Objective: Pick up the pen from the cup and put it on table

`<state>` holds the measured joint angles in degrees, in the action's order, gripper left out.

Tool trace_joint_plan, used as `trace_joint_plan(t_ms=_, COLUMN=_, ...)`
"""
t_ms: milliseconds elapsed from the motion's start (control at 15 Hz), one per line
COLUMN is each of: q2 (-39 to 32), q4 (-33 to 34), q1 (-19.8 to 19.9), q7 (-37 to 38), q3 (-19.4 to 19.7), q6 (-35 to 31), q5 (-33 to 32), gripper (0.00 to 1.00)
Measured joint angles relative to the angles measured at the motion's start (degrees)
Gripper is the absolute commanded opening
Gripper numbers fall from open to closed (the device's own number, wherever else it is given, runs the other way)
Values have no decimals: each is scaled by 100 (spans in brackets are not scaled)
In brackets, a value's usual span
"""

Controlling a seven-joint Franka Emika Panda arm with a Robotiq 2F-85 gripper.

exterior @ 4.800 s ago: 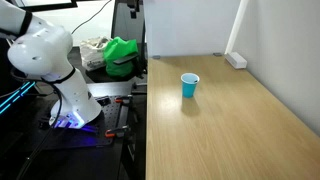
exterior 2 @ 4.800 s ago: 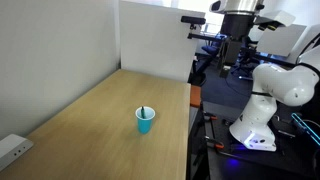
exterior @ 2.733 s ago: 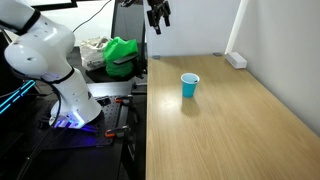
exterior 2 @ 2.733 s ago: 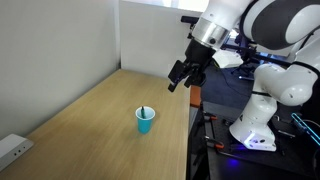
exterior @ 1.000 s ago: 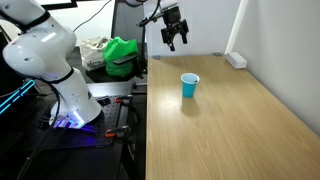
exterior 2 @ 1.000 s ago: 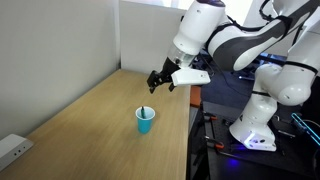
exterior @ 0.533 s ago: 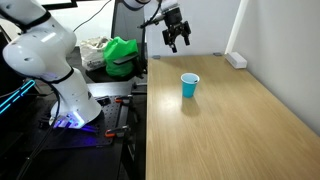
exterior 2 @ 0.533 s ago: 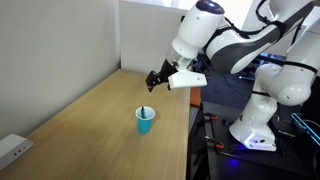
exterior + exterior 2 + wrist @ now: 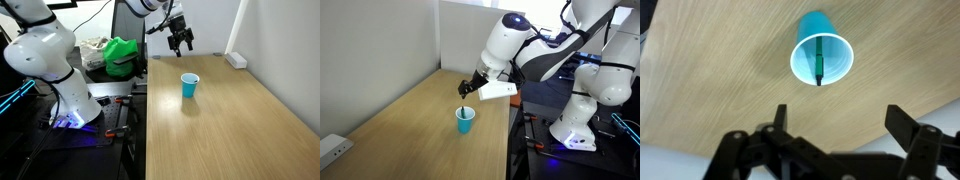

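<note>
Pen [image 9: 818, 60], judged light and stiff, is best pinched at its upper end inside the easily tipped cup [image 9: 812, 20] by the gripper [image 9: 837, 120], whose jaws are seen parted above.

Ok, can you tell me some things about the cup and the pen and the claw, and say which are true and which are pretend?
The pen is inside the cup. True.
The claw is holding the pen. False: it is empty, up in the air over the table.
The cup has tipped over. False: it stands upright on the table.
The claw is open. True.
</note>
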<state>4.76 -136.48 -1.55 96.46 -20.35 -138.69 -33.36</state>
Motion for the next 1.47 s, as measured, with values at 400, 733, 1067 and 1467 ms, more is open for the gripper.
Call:
trace_joint_plan(t_ms=400, q2=-705, q4=334, q1=-455, q7=78, q3=322, q6=17, q5=-47, gripper=85)
trace_joint_plan(t_ms=733, q2=-955, q4=342, q1=-754, q7=82, q3=589, q6=1, q5=-47, gripper=89)
trace_joint_plan(t_ms=1067, q2=-1094, q4=325, q1=-853, q7=82, q3=856, q6=-153, q5=-185, gripper=87)
trace_joint_plan(t_ms=1467, q2=-1313, q4=350, q1=-866, q7=82, q3=1176, q6=-489, q5=-650, gripper=80)
